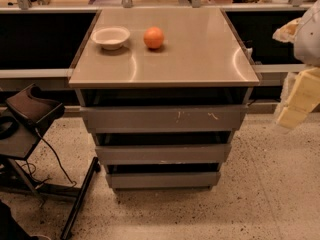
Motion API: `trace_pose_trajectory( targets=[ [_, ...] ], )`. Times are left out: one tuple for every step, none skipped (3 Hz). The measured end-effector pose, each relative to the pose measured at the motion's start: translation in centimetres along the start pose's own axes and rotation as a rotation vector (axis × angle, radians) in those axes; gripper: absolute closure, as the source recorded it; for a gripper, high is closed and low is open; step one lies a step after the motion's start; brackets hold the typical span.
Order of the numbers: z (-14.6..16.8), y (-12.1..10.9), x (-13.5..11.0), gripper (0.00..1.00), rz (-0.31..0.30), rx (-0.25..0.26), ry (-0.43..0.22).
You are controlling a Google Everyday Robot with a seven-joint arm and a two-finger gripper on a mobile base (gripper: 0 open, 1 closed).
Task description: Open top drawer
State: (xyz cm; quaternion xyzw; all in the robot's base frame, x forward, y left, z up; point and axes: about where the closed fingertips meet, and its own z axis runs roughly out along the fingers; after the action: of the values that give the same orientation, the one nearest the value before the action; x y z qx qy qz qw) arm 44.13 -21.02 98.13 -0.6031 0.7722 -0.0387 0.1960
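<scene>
Top drawer [150, 119] front-on, crosswise; gripper [290, 114] right.

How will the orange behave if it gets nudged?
The orange looks round and sits on a smooth, glossy cabinet top, so it would probably roll. It seems firm, not fragile. The end effector hangs beyond that top's right edge.

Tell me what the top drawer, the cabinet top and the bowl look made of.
The top drawer looks like matte grey metal, scratched white right of centre. The cabinet top is smooth, beige, semi-gloss with light streaks: laminate or metal, unclear. The bowl is glossy white, ceramic or plastic. The gripper hangs at the right, apart from the drawer.
</scene>
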Motion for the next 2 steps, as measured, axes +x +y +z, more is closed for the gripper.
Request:
trace_pose_trajectory(
  targets=[
    [7.9, 0.2, 1.7, 0.00, 0.014, -0.104, -0.081],
    [16.7, -1.2, 2.0, 0.00, -0.001, -0.133, -0.114]
  ],
)
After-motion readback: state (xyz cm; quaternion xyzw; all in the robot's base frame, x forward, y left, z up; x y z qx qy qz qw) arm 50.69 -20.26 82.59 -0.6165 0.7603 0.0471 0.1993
